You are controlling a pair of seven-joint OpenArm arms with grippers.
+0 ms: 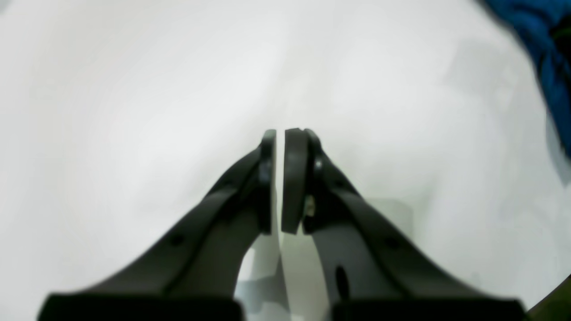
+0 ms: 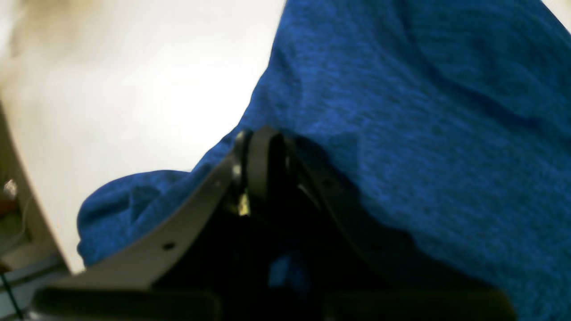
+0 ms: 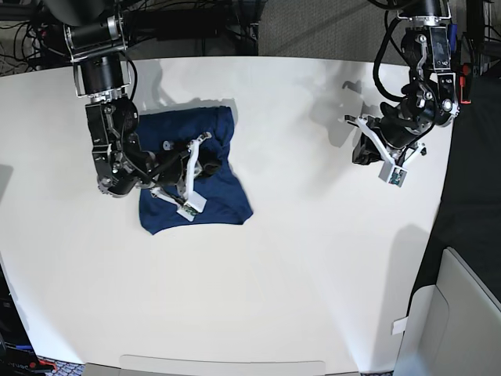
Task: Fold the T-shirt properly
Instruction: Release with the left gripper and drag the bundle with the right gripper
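Observation:
The T-shirt [image 3: 196,176] is a navy-blue knit cloth lying in a compact, roughly squarish heap on the left part of the white table [image 3: 297,258]. My right gripper [image 3: 207,163] grips the shirt's middle. In the right wrist view its jaws [image 2: 263,133] are closed, with the tips sunk into a raised fold of the blue fabric [image 2: 424,133]. My left gripper [image 3: 360,150] hovers over bare table far to the right. In the left wrist view it [image 1: 280,133] is shut with nothing between the pads. Only a corner of the shirt [image 1: 548,53] shows there.
The table's near-left edge [image 2: 26,200] shows in the right wrist view, close to the shirt. Cables and arm mounts [image 3: 196,19] line the far edge. A grey box [image 3: 458,313] stands off the table at the lower right.

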